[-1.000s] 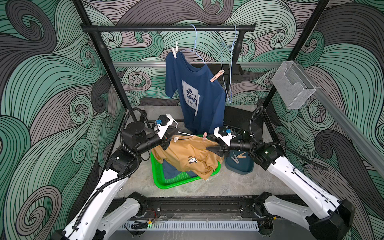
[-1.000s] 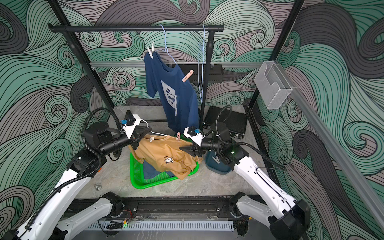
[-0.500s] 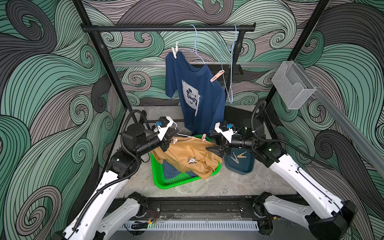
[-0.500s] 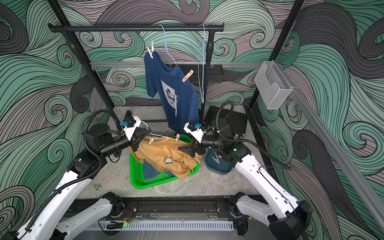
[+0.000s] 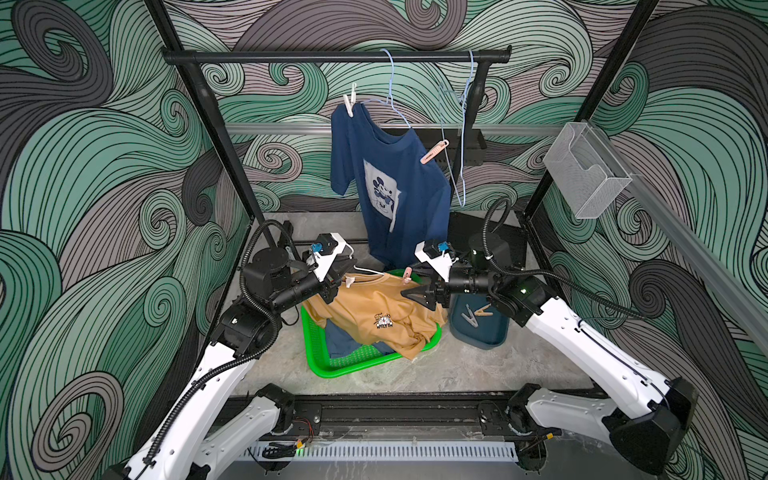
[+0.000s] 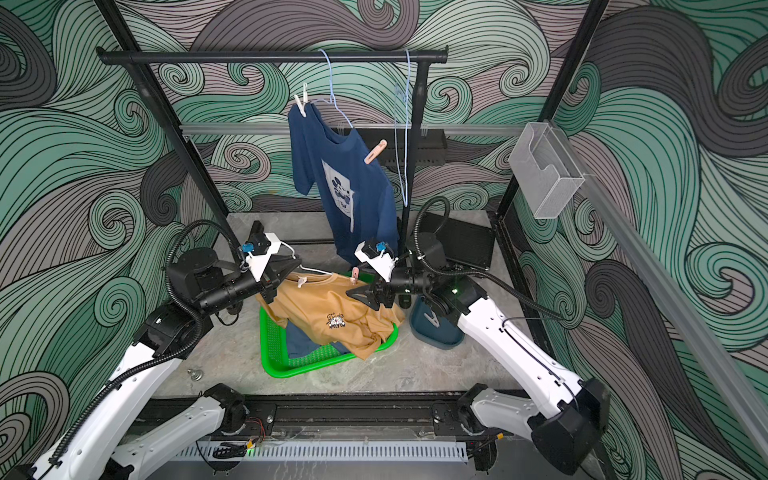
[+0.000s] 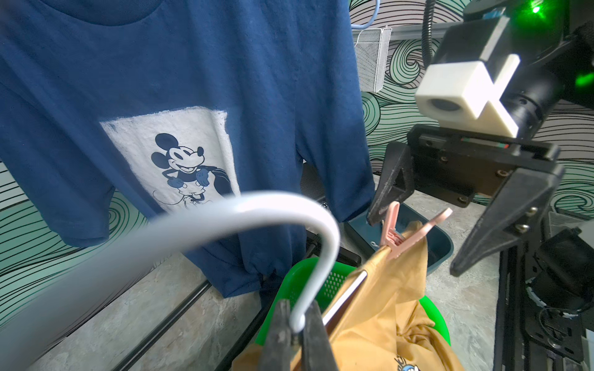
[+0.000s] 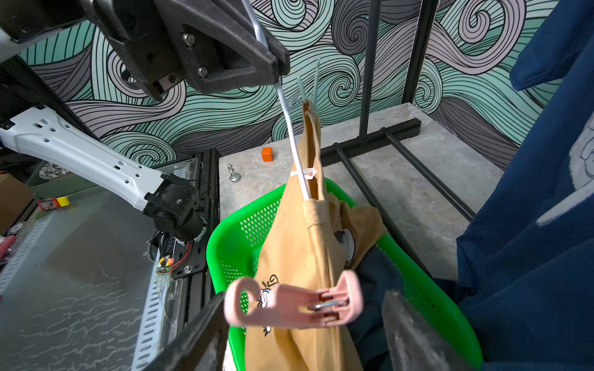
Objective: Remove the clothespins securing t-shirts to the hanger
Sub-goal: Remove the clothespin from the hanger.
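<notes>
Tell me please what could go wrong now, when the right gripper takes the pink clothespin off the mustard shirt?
1. The right gripper has open jaws around the pink clothespin, with one finger closer; closing off-centre could push it aside rather than squeeze it.
2. The left gripper pinches the hanger only by its thin hook; pulling could twist it loose.

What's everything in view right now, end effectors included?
navy t-shirt: one, light-blue hanger, black rail.
mustard t-shirt: one, white hanger, over green basket.
blue t-shirt: one, in basket.
white clothespins: two, navy shirt and mustard shirt.
peach clothespin: one, navy shirt's shoulder.
pink clothespin: one, mustard shirt's shoulder.
loose clothespins: two, greyish and peach, dark blue tray.
empty hanger: one, light blue, same rail.
mesh bin: one, silvery, side bar.
left end effector: shut on white hanger.
right end effector: open, jaws flanking pink clothespin.
</notes>
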Controlling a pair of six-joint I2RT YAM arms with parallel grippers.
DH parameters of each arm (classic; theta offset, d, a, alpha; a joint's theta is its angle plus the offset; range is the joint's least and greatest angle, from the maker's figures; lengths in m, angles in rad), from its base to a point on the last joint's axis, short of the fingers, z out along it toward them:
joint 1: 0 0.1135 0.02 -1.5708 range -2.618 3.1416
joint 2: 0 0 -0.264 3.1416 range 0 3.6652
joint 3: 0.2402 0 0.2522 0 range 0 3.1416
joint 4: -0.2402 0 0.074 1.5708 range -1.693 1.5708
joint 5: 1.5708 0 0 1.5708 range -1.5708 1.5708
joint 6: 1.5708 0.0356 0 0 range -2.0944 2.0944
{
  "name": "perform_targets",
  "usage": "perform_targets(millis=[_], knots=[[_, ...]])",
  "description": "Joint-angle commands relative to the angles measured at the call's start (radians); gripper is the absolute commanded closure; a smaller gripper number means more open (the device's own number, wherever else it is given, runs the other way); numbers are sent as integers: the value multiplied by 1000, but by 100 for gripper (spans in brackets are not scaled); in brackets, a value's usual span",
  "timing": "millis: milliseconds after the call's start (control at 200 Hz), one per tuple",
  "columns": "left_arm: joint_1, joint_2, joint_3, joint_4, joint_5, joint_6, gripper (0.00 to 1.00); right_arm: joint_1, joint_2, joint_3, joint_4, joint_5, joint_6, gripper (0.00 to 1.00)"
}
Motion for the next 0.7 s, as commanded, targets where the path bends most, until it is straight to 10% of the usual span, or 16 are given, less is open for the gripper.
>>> perform_targets(millis=[0,695], knots=[[3,-20,0,22,0,3,100,2,-1,39,23,5,12,30],[3,-27,-5,21,0,3,100,3,12,43,46,1,15,56]])
